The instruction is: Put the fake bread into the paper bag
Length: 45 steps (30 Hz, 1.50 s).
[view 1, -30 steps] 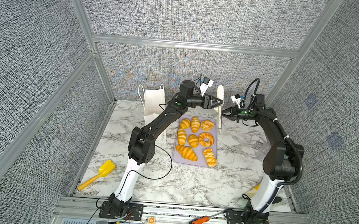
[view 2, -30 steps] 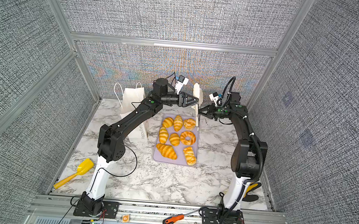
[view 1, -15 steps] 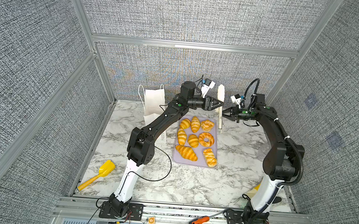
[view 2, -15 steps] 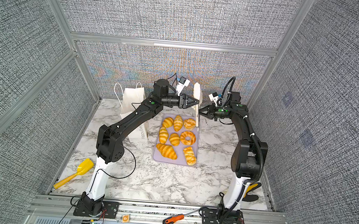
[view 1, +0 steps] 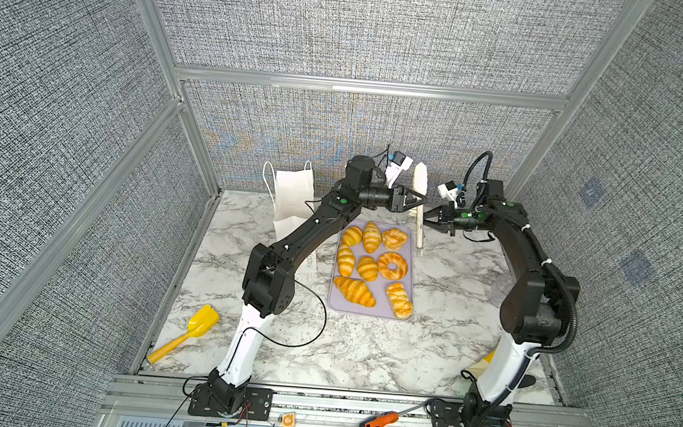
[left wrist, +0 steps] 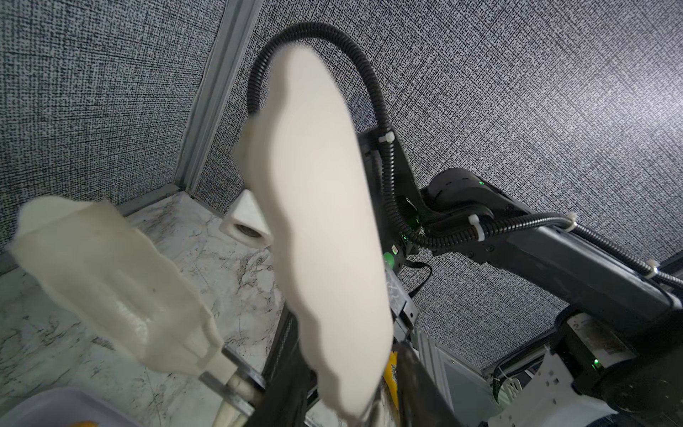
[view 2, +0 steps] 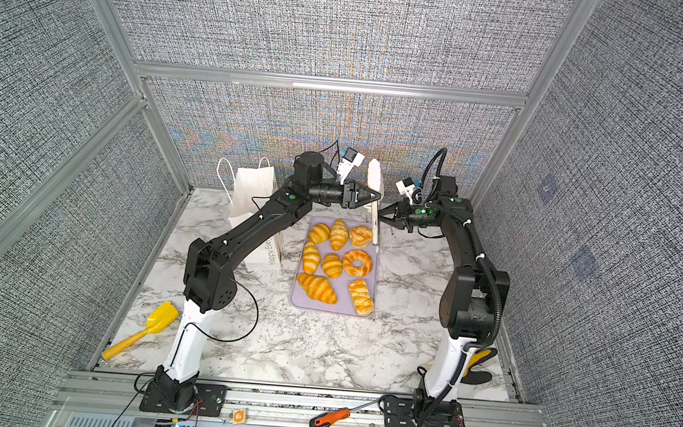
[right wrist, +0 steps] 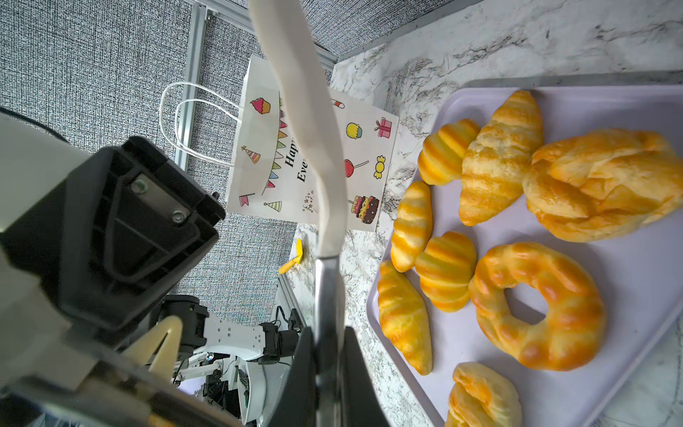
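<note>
Several pieces of fake bread, among them a ring [view 1: 392, 265] [right wrist: 536, 307], lie on a lilac tray [view 1: 380, 284]. The white paper bag [view 1: 291, 194] [right wrist: 364, 185] stands at the back left, partly behind my left arm. White-tipped metal tongs [view 1: 419, 195] [left wrist: 321, 222] stand upright beyond the tray's far right corner. My right gripper [view 1: 426, 219] [right wrist: 329, 355] is shut on the tongs' metal arm. From the other side, my left gripper [view 1: 416, 199] [left wrist: 351, 399] straddles one tong arm higher up. Its jaws are narrow, and a gap still shows beside the tong.
A yellow scoop [view 1: 197, 328] lies at the front left. On the front rail is an orange-handled screwdriver [view 1: 377, 421]. A yellow-and-black glove [view 2: 478, 359] sits behind my right arm's base. The back wall stands close behind both grippers.
My left gripper's jaws have narrowed around the tongs. The right gripper and the tongs have stayed where they were.
</note>
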### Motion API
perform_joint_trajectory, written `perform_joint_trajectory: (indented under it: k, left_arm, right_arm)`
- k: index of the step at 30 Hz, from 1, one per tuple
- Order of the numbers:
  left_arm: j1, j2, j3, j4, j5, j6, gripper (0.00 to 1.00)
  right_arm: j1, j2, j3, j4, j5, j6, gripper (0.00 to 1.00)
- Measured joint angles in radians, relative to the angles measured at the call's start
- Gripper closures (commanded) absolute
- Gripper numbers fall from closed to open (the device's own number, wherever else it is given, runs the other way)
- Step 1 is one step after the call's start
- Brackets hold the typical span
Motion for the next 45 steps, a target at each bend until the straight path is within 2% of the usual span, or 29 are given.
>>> perform_joint_trajectory:
  k: [7, 17, 25, 28, 29, 30, 32, 34, 38, 41, 45]
  left_arm:
    - [0.0, -0.001, 0.0, 0.0, 0.016, 0.0, 0.64]
    - [-0.001, -0.013, -0.009, 0.002, 0.023, 0.0, 0.83]
    - [-0.002, -0.014, -0.024, 0.042, 0.051, -0.012, 0.94]
    - [-0.003, -0.018, -0.039, 0.066, 0.05, -0.023, 0.96]
    - [-0.003, -0.019, -0.047, 0.08, 0.049, -0.026, 0.96]
    - [-0.003, -0.021, -0.056, 0.098, 0.048, -0.035, 0.97]
    - [-0.003, -0.026, -0.067, 0.111, 0.04, -0.047, 0.98]
    - [0.001, -0.027, -0.069, 0.131, 0.028, -0.051, 0.98]
    - [-0.002, -0.027, -0.068, 0.158, 0.011, -0.062, 0.98]
    - [-0.003, -0.027, -0.061, 0.18, 0.007, -0.08, 0.98]
    - [0.0, -0.027, -0.052, 0.206, -0.004, -0.098, 0.98]
  right_arm:
    - [0.0, 0.005, 0.018, -0.014, -0.016, 0.0, 1.0]
    - [-0.002, 0.012, 0.035, -0.051, -0.021, -0.027, 1.0]
    - [-0.009, 0.012, 0.042, -0.084, -0.022, -0.067, 0.98]
    - [-0.011, 0.009, 0.045, -0.084, -0.013, -0.07, 0.87]
    - [-0.013, 0.004, 0.044, -0.084, -0.002, -0.069, 0.79]
    - [-0.016, -0.004, 0.04, -0.081, 0.009, -0.064, 0.65]
    - [-0.022, -0.023, 0.026, -0.069, 0.024, -0.056, 0.55]
    - [-0.031, -0.043, 0.004, -0.041, 0.037, -0.045, 0.37]
    - [-0.047, -0.092, -0.069, 0.035, 0.059, -0.006, 0.21]
    - [-0.058, -0.148, -0.143, 0.129, 0.052, 0.037, 0.02]
    - [-0.083, -0.226, -0.276, 0.322, 0.029, 0.149, 0.01]
